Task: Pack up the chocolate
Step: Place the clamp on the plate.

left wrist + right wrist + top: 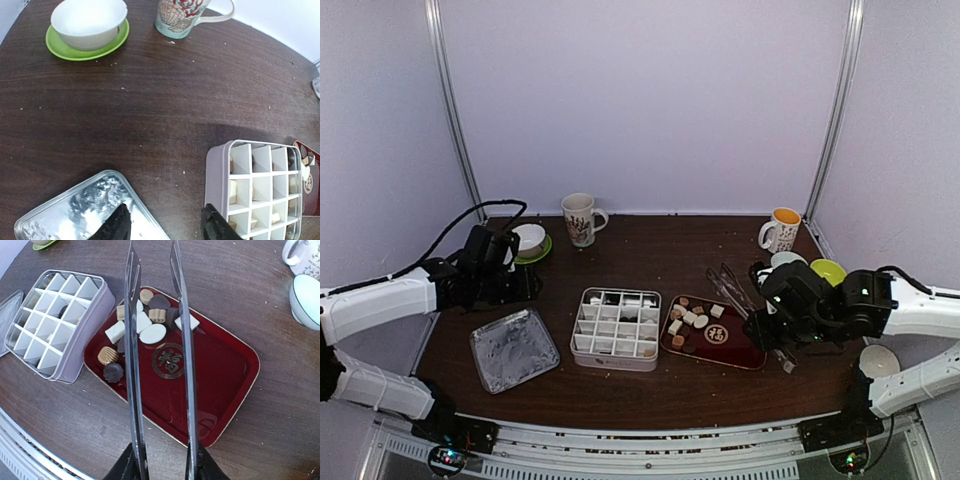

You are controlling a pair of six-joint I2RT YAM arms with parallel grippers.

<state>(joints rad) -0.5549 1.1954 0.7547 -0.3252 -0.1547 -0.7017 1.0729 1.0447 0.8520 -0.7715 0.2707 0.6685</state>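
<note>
Several chocolate pieces [152, 333], white, tan and dark, lie at the left end of a red tray [225, 370]; from above the chocolate [690, 318] shows on the tray [735, 350]. My right gripper [162, 465] is shut on long metal tongs [131, 350], whose two arms stand apart over the pieces. The divided white box [95, 310] left of the tray holds a few pieces [232, 190]. Near the silver lid's back edge, my left gripper [165, 222] hangs open over bare table with nothing between its fingers. The top view shows the tongs [730, 285], right gripper [760, 325] and left gripper [525, 283].
A silver tin lid [513, 348] lies left of the box [610, 358]. At the back stand a patterned mug [580, 218], a white bowl on a green saucer [530, 240] and a yellow-lined mug [782, 230]. Bowls [828, 270] sit at the right edge.
</note>
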